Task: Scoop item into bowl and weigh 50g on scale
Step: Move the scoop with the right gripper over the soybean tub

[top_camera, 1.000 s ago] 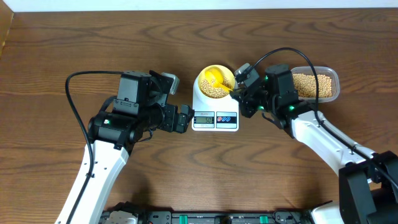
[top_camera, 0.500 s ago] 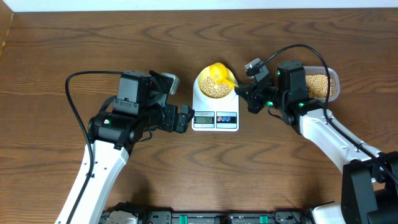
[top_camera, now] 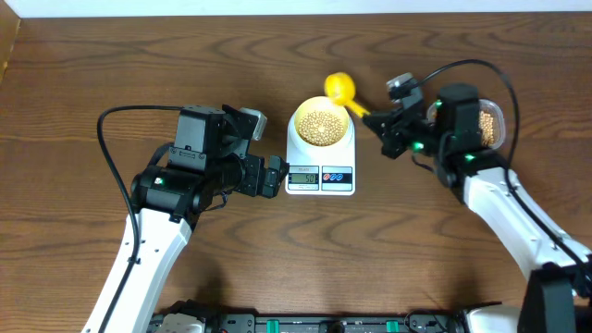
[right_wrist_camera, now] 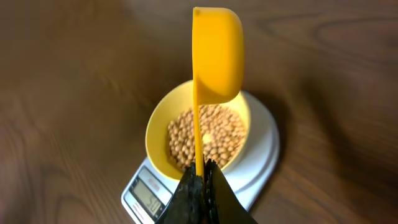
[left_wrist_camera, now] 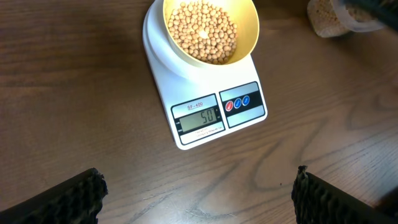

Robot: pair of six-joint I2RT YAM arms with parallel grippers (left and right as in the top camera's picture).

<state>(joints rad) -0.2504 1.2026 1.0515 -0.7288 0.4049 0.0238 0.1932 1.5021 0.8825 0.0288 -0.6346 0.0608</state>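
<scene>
My right gripper (top_camera: pixel 377 121) is closed tight on the handle of the yellow scoop (top_camera: pixel 339 87), which it holds in the air beyond the bowl's far right rim (the cup is turned on its side). That arm reaches in from the right, with its wrist over the clear tub (top_camera: pixel 491 126). My left gripper (top_camera: pixel 278 176) is spread wide and holds nothing, hovering just left of the scale (top_camera: pixel 319 183) on the tabletop (top_camera: pixel 111 55). The bowl (left_wrist_camera: pixel 247 28) of beans (left_wrist_camera: pixel 202 28) sits on the scale's platform, and the display reads 50.

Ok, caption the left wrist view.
Pale yellow bowl of beans sits on the white scale, display reading 50.
</scene>
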